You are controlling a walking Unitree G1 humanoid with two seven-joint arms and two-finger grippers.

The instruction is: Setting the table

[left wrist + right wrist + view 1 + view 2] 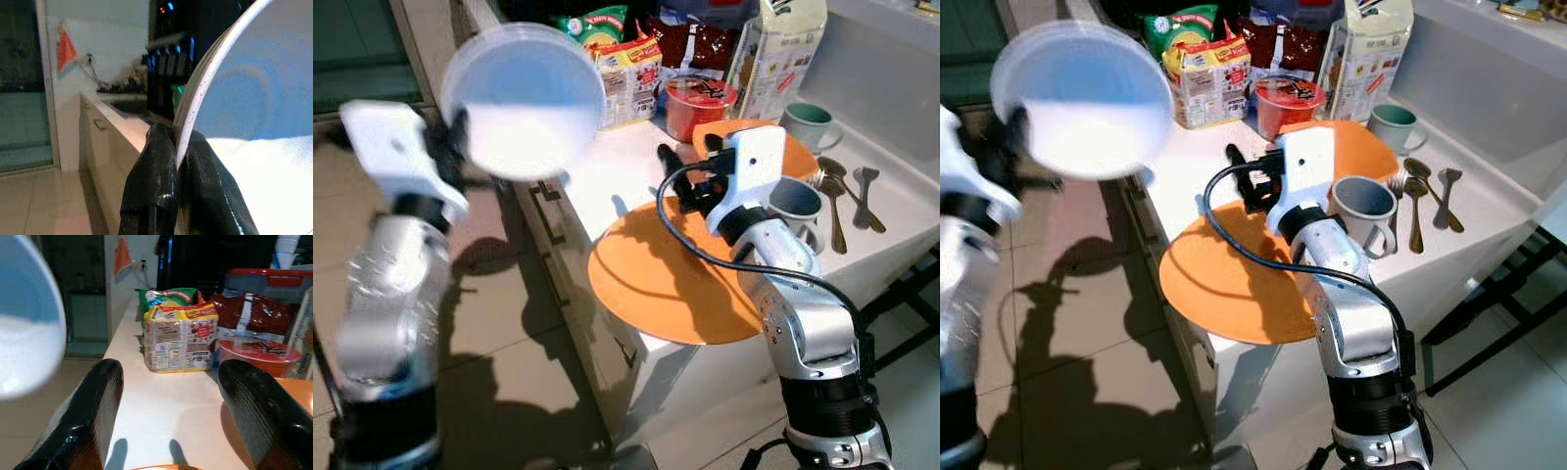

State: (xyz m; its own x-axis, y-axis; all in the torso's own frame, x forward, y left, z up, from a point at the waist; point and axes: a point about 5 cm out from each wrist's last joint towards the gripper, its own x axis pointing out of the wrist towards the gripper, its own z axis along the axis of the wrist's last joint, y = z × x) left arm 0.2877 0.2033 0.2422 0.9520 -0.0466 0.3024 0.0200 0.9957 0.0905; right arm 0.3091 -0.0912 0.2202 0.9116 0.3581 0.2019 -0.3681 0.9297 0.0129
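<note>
My left gripper (177, 188) is pinching the white plate (524, 98) by its rim, raised off the tabletop's (607, 166) left edge, somewhat blurred. My right gripper (168, 396) is hovering, fingers spread, over the orange placemat (656, 284) at the near edge.

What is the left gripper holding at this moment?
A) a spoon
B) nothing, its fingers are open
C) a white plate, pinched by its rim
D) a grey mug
C: the left gripper has its black fingers closed on the rim of the white plate, raised beside the counter.
</note>
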